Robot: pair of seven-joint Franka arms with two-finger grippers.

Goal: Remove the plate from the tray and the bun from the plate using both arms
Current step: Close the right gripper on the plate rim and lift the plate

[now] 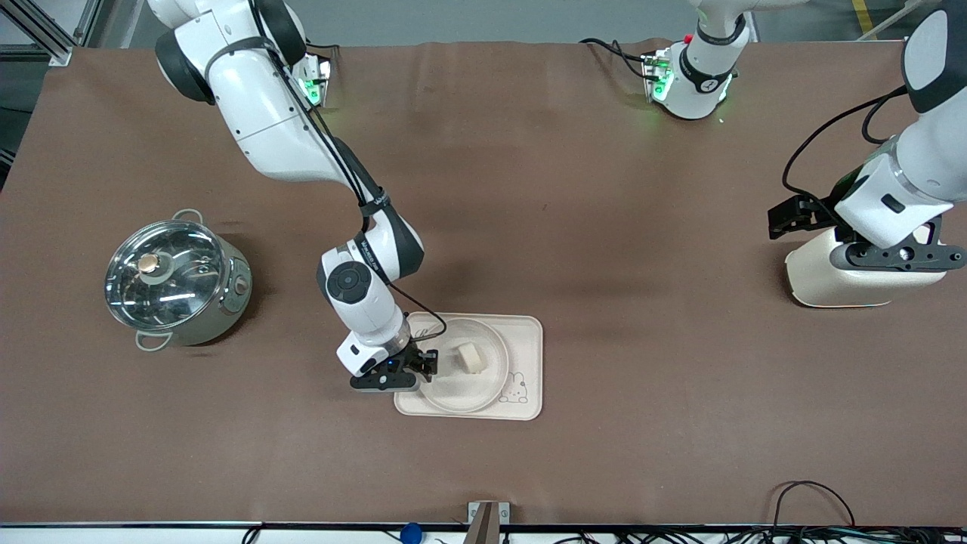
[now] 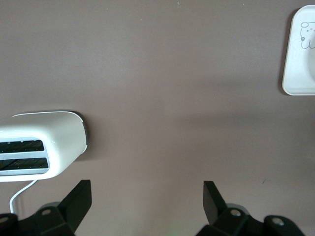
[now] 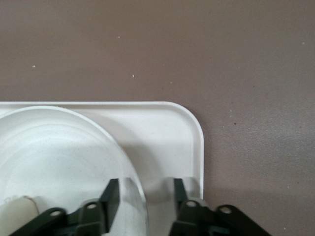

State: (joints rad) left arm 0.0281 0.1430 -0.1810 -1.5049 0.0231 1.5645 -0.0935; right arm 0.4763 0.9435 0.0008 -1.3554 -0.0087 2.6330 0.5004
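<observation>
The round cream plate lies on the rabbit tray, and the small pale bun rests in it. My right gripper is low at the plate's edge toward the right arm's end. In the right wrist view its fingers straddle the plate rim, one inside the dish and one over the tray, with small gaps still showing. The bun peeks in at the edge. My left gripper hangs open and empty over bare table beside the toaster; its fingertips are spread wide.
A white toaster stands at the left arm's end of the table, under that arm's wrist; it also shows in the left wrist view. A steel pot with a glass lid sits at the right arm's end. Cables run along the front edge.
</observation>
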